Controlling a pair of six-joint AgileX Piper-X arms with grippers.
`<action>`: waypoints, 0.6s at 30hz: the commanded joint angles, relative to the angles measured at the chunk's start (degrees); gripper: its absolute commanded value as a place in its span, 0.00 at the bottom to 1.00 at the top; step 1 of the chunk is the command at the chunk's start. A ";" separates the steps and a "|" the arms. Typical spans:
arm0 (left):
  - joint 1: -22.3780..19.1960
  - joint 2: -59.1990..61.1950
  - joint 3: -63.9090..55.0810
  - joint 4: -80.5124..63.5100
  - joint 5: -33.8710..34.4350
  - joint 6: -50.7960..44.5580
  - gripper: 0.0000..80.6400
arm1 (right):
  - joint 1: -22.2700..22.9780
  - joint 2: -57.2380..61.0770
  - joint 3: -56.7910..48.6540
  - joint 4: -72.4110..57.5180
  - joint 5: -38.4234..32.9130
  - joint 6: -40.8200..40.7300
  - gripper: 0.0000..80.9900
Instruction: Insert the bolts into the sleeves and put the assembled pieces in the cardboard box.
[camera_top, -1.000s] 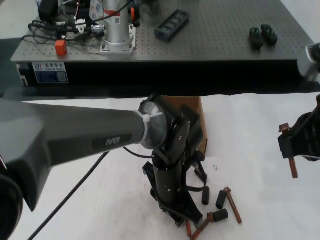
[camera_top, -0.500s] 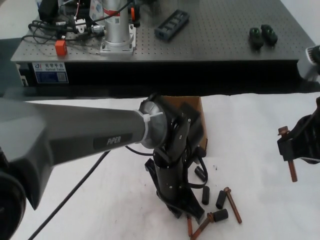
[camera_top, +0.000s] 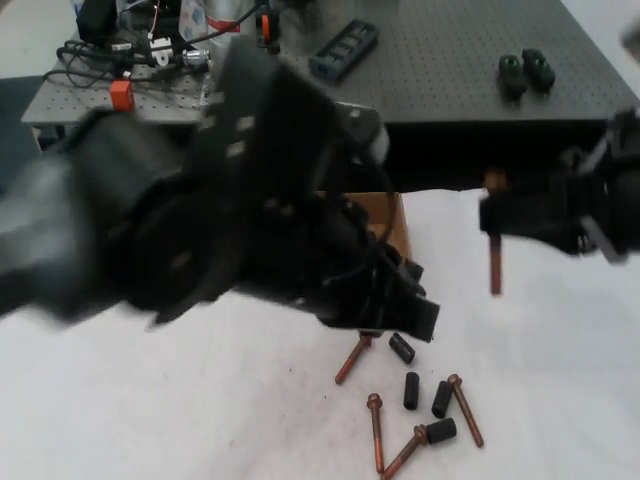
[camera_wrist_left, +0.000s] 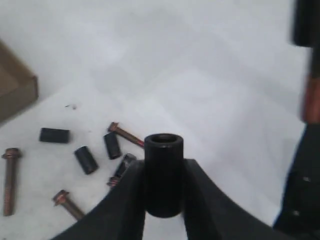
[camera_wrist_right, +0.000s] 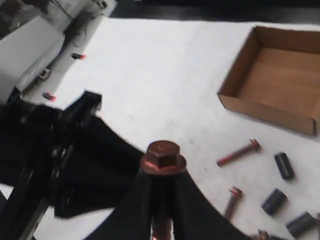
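The left gripper (camera_wrist_left: 164, 169) pinches a black sleeve (camera_wrist_left: 164, 150) upright between its 2 fingers, held above the white cloth (camera_wrist_left: 210, 75). The right gripper (camera_wrist_right: 162, 187) is clamped on a copper-coloured bolt (camera_wrist_right: 162, 156) just under the hex head.

In the high view the left arm (camera_top: 230, 200) lies across the middle with a blurred outline, its wrist raised in front of the cardboard box (camera_top: 388, 215). The right arm (camera_top: 570, 215) sits level at the right edge, and the bolt hangs from it shank-down, well apart from the left arm.

The left wrist view shows the sleeve's open bore facing the camera. The right wrist view shows the box open-topped with its brown floor. The high view shows 4 loose bolts (camera_top: 375, 432) and 4 loose sleeves (camera_top: 411, 390) on the cloth near the box. Any print on the gear on the perforated bench (camera_top: 450, 70) behind is too blurred to read.
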 joint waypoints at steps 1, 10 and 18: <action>0.09 -1.80 0.94 -3.21 3.85 -1.86 0.01 | 0.80 -0.65 -0.44 -3.93 -1.21 3.90 0.06; 0.09 -6.85 2.08 -5.89 3.59 -6.61 0.01 | 7.69 -0.65 -0.44 -16.61 4.69 12.33 0.06; 0.09 -6.85 2.08 -11.80 3.59 -8.65 0.01 | 8.08 0.03 -0.44 -16.49 6.89 11.97 0.06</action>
